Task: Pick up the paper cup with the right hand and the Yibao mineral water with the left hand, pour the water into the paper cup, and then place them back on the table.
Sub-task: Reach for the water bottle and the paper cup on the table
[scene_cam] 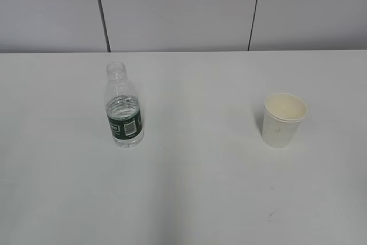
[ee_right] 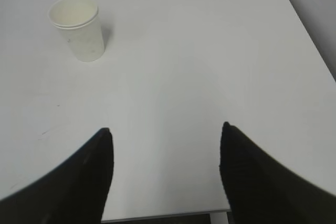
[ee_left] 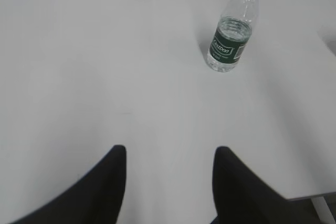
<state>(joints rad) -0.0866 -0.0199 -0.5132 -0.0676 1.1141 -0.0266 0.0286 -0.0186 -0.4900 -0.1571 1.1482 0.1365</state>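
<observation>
The Yibao mineral water (scene_cam: 123, 107) stands upright on the left part of the white table (scene_cam: 195, 187), a small clear plastic bottle with no cap on its threaded neck, a ribbed shoulder, and a dark green label wrapped around its lower body that carries a white barcode patch. The water (scene_cam: 123, 108) inside is clear and colourless, its surface lying just above the label's top edge, leaving the upper body and neck empty. Well apart from it, on the right part of the table, stands the paper cup (scene_cam: 282, 120), off-white with a rolled rim, cream inside, narrowing toward its base and shorter than the bottle; a few small dark specks mark its outer wall. Neither arm appears in the exterior view. In the left wrist view the left hand (ee_left: 170, 156) hangs above bare table with its two black fingers spread wide and nothing between them, the bottle well ahead and to the right. In the right wrist view the right hand (ee_right: 167, 132) is likewise spread and empty, the cup well ahead toward the left.
</observation>
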